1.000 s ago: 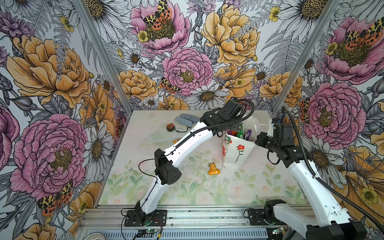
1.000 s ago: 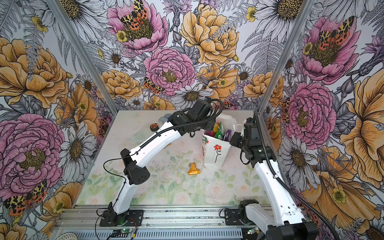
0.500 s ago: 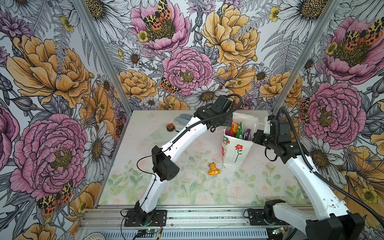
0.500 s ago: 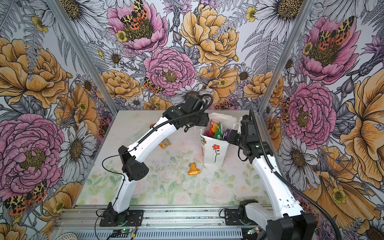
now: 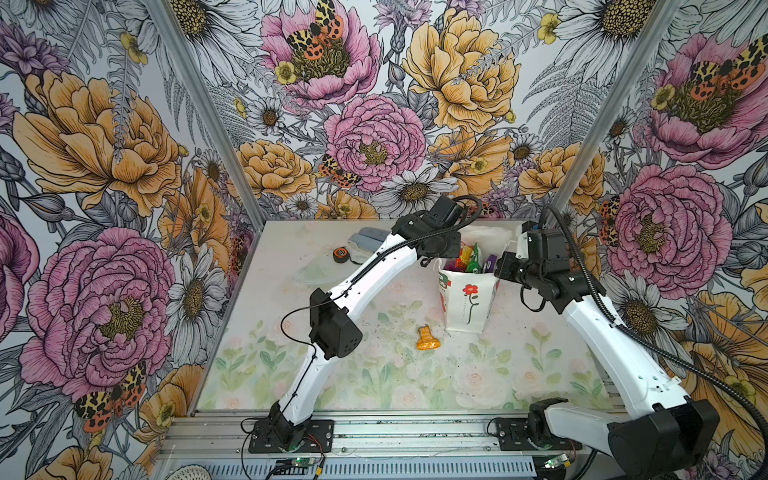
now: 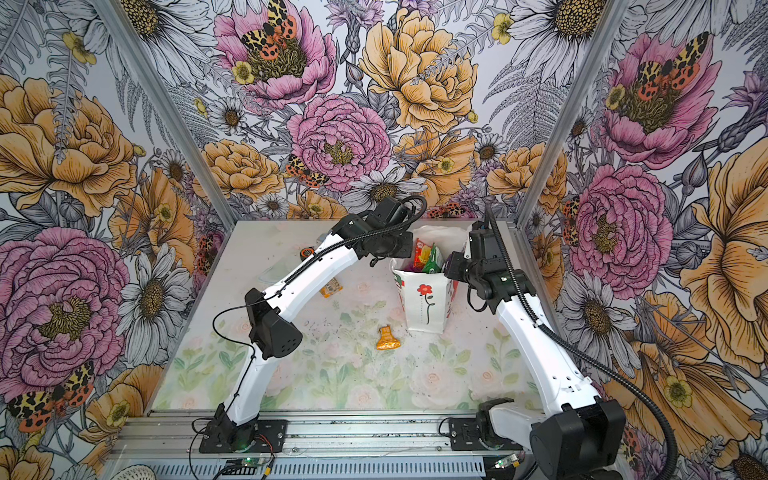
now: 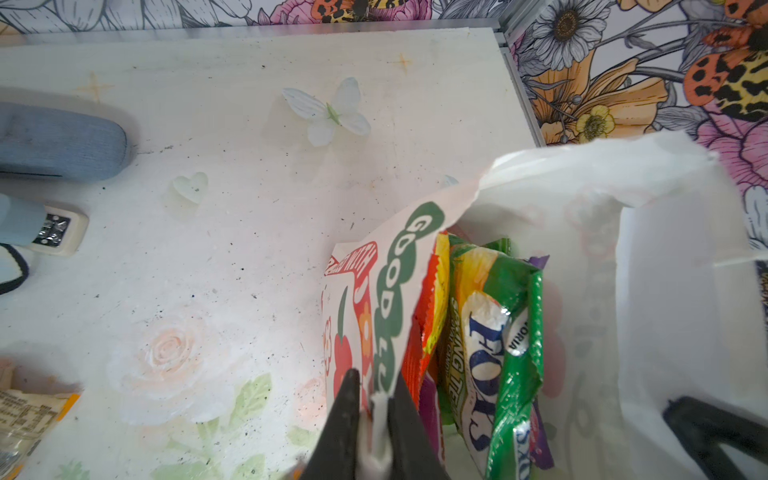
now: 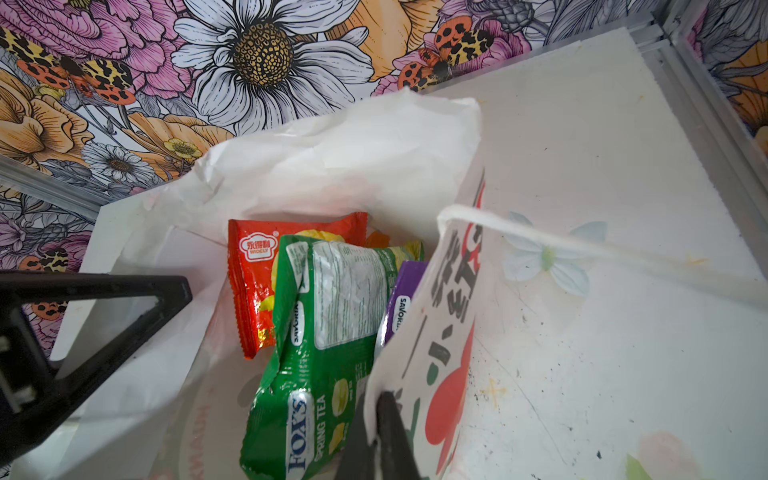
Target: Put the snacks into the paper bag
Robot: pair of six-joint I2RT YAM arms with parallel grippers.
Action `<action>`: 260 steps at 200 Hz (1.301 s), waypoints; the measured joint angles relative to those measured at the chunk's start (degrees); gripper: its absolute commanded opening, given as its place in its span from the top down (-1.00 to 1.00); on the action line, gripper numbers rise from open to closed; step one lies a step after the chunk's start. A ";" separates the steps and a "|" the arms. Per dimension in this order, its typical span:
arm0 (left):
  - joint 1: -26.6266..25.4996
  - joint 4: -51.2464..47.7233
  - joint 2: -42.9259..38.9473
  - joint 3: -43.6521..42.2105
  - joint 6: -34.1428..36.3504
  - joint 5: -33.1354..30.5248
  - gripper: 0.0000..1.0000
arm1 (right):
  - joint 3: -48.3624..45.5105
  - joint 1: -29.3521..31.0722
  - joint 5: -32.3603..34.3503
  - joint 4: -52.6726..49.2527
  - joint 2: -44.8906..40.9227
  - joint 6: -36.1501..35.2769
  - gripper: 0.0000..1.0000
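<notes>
The white paper bag (image 5: 467,299) (image 6: 424,299) with the red flower stands upright at the back right of the table. My left gripper (image 7: 376,380) is shut on the rim of its left wall (image 7: 399,291). My right gripper (image 8: 376,399) is shut on the rim of the opposite wall (image 8: 440,316). Between them the mouth stays spread. Inside stand snacks: a green Fox's packet (image 8: 324,332) (image 7: 494,332), a red-yellow packet (image 8: 253,282) and a purple one (image 8: 401,299). An orange packet (image 5: 427,338) (image 6: 387,338) lies on the table in front of the bag. Another packet (image 6: 331,287) lies partly under my left arm.
Grey-blue oblong cases (image 5: 365,239) (image 7: 58,145) and a round black-orange tape measure (image 5: 340,254) lie at the back left, with a clear plastic piece (image 5: 318,272) just in front. The back wall and right frame post stand close behind the bag. A white string handle (image 8: 582,249) trails off the right wall.
My left gripper has drawn back from over the bag's mouth to its left rim and closed on the paper. The right gripper has kept its grip on the other wall.
</notes>
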 measured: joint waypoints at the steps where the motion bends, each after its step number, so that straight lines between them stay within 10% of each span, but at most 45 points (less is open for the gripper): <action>1: 0.02 -0.02 0.00 0.00 0.07 -0.02 0.94 | 0.07 0.00 0.00 -0.04 0.02 -0.02 1.00; 122: 1.38 0.04 -4.83 -6.91 -7.21 -11.39 1.00 | 5.29 1.49 -0.50 -1.66 4.74 -2.16 1.00; 154: 1.29 1.11 -4.85 -7.52 -7.63 -11.15 1.00 | 5.90 1.36 0.20 -1.92 4.83 -2.47 0.25; 195: 1.18 1.38 -4.83 -7.52 -7.61 -10.78 1.00 | 14.25 -0.70 1.92 -3.93 8.52 -2.47 -0.02; 260: 0.55 1.42 -4.31 -6.12 -7.61 -10.03 1.00 | 20.17 -1.01 3.19 -9.66 19.65 -3.02 0.29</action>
